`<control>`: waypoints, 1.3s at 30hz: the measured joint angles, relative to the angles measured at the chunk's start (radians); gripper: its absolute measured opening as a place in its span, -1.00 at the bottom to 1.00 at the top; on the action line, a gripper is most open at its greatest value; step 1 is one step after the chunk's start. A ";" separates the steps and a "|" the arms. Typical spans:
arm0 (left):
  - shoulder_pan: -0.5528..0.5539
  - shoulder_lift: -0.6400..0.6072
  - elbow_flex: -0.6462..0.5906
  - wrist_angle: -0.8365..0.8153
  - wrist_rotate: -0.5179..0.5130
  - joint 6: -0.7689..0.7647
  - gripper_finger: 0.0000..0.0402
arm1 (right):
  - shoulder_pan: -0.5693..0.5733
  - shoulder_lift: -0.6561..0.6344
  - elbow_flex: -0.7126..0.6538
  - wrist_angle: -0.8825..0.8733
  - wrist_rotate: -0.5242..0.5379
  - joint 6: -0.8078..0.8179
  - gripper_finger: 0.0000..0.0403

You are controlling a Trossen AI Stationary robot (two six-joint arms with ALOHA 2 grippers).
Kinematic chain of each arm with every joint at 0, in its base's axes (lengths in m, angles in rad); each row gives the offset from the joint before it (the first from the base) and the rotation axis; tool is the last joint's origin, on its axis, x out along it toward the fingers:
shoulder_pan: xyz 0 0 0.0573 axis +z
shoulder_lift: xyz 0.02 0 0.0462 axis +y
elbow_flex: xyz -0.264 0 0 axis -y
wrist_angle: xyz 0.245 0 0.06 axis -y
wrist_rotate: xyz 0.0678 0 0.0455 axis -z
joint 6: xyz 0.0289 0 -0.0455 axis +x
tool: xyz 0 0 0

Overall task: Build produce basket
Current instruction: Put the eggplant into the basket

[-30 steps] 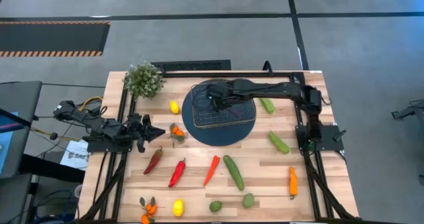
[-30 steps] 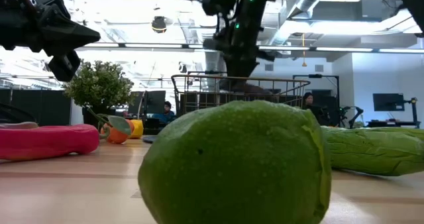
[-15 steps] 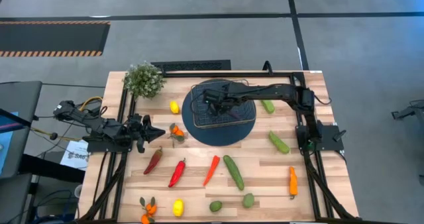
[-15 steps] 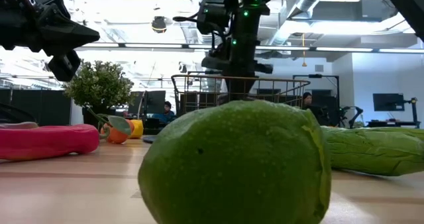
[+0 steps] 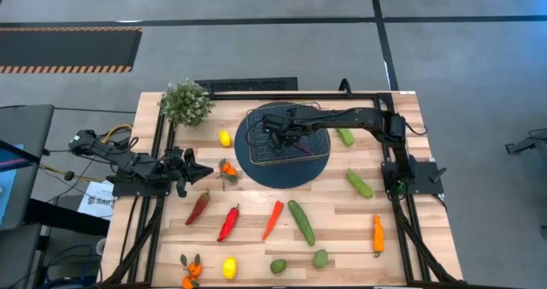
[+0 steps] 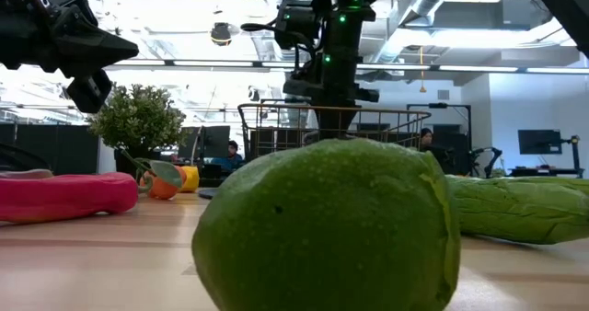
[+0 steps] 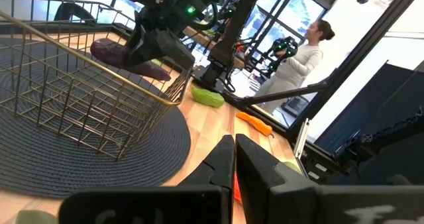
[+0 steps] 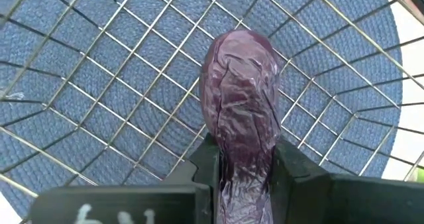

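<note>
The wire basket [image 5: 287, 144] stands on a dark blue round disc [image 5: 256, 171] at the table's far middle. My right gripper [image 5: 279, 136] reaches steeply down into it, shut on a purple eggplant [image 8: 238, 85]. The left wrist view shows the same eggplant [image 7: 116, 54] inside the basket [image 7: 79, 91]. My left gripper [image 5: 202, 173] waits shut and level over the table's left edge, holding nothing. Other produce lies loose on the wood: a lemon [image 5: 225, 138], red peppers [image 5: 228, 222], a cucumber [image 5: 301, 221] and limes [image 5: 320, 258]. My right gripper pinches the eggplant's near end [image 8: 242, 159] between its two fingers [image 8: 207, 172]. It comes from above on a steep slant, and the fingers point down across the eggplant. The eggplant sticks out beyond the fingertips over the basket's mesh floor; whether its free end touches the mesh I cannot tell.
A bushy potted plant [image 5: 185, 103] stands at the far left corner. A tangerine [image 5: 227, 170] lies just left of the disc, and green vegetables [image 5: 344, 136] [image 5: 359, 183] lie to its right. A lime [image 6: 327, 224] fills the front of the low view. A person [image 7: 301, 58] stands beyond the table.
My right gripper has sunk into the basket with the eggplant and rolled a little, then slowed. It stays shut on the eggplant.
</note>
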 joint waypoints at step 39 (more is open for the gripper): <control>0.000 0.000 0.000 0.000 0.000 0.018 -1.00 | -0.001 0.001 0.000 -0.007 -0.112 -0.076 -0.62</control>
